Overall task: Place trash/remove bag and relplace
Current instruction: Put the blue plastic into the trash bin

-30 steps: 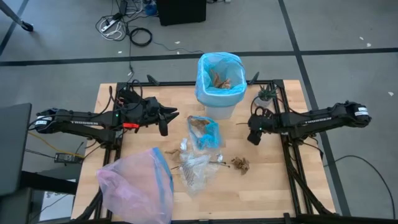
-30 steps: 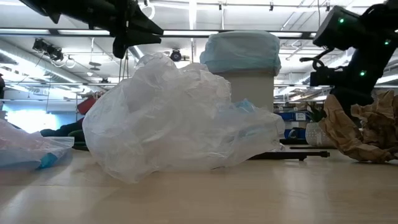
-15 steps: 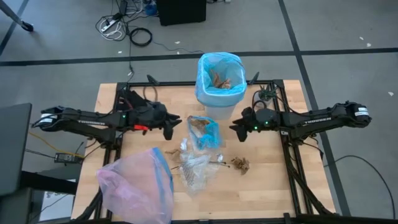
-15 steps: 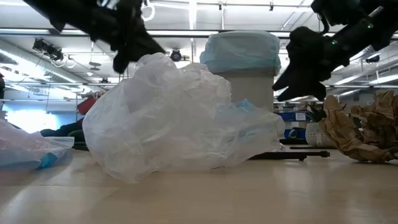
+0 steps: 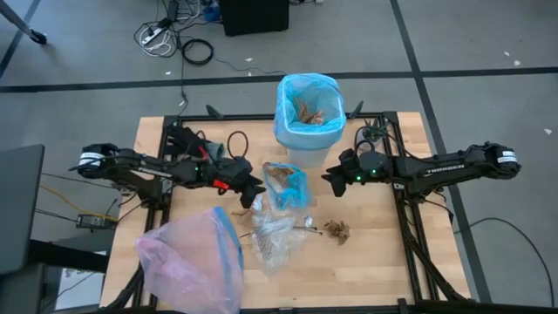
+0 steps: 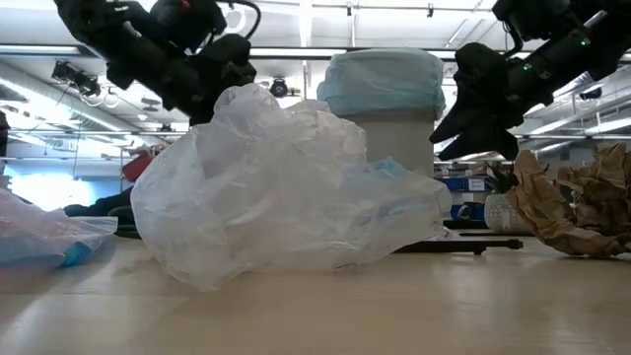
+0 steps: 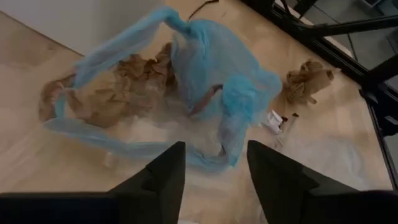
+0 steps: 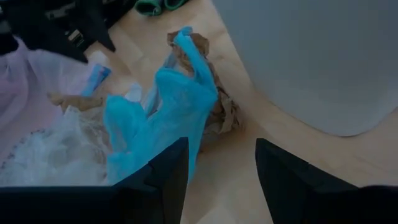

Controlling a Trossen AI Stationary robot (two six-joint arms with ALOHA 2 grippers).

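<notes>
dark arms (image 5: 436, 164), white lettering, seemingly green lights

Grey floor (image 5: 78, 61), black cables (image 5: 174, 39)

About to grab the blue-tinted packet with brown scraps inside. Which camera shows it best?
The left wrist view: the blue-tinted packet fills the frame, mouth open, brown scraps showing. The right wrist view shows it edge-on beside the bin. In the high view it is small; in the low view clear plastic mostly hides it.

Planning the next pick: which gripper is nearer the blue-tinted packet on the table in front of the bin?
Left. The left gripper hangs right at the blue-tinted packet's edge, jaws open; the right gripper hovers farther off on the opposite side, jaws open.
</notes>
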